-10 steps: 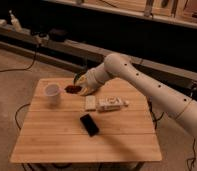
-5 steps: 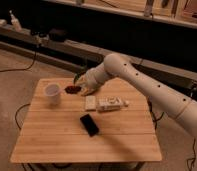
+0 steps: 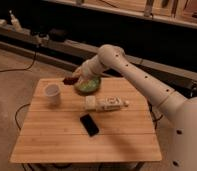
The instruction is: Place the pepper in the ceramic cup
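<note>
Reaching in from the right over the wooden table (image 3: 52,135), the white arm (image 3: 137,75) holds the gripper (image 3: 75,78) at the left rim of the green bowl (image 3: 89,86), its 2 fingers closed on the pepper (image 3: 68,80), which sticks out leftward from them near the table's far edge. The cup (image 3: 52,94) stands upright to the left of the pepper and nearer the camera, apart from it. A white bottle (image 3: 106,104) lies on its side in front of the bowl, and the phone (image 3: 89,124) lies flat nearer the front.
</note>
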Controlling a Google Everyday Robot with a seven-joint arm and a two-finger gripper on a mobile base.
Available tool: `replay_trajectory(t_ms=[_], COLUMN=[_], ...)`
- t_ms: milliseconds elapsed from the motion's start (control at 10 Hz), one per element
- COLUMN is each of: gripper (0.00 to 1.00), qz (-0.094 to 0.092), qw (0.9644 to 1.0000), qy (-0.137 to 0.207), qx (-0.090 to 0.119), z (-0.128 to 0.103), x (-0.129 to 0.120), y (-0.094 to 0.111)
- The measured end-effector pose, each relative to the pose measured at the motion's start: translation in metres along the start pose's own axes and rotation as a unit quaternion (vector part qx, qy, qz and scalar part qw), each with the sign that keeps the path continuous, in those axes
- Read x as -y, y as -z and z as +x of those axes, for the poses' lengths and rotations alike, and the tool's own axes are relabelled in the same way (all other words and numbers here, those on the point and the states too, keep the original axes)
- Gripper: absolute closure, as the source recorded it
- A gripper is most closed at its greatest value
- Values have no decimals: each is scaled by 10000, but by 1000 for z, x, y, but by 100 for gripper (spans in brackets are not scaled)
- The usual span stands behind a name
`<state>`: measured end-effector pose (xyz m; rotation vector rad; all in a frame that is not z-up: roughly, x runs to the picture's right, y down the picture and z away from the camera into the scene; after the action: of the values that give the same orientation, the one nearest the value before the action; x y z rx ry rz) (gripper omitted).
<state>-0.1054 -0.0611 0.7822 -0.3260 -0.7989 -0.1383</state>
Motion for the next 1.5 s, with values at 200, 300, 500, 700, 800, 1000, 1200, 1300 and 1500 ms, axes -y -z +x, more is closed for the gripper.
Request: replay_trajectory(t_ms=[200, 300, 500, 700, 800, 1000, 1200, 1300, 1500], gripper=[94, 94, 94, 94, 94, 94, 94, 94, 94], qz=[-92, -143, -263, -429, -505, -744, -877, -903, -956], qw=[9998, 9995, 9983, 9967, 9961, 9942, 9920, 9913, 9902], qy=[116, 176, 329, 546, 621, 778, 890, 907, 916], qx=[120, 224, 397, 420, 377, 80, -195, -301, -439], z=[-8, -19, -40, -55, -57, -50, -45, -44, -45], x=[29, 38, 49, 56, 56, 55, 57, 60, 63], y=[-32, -45, -68, -91, -99, -118, -127, -128, -126])
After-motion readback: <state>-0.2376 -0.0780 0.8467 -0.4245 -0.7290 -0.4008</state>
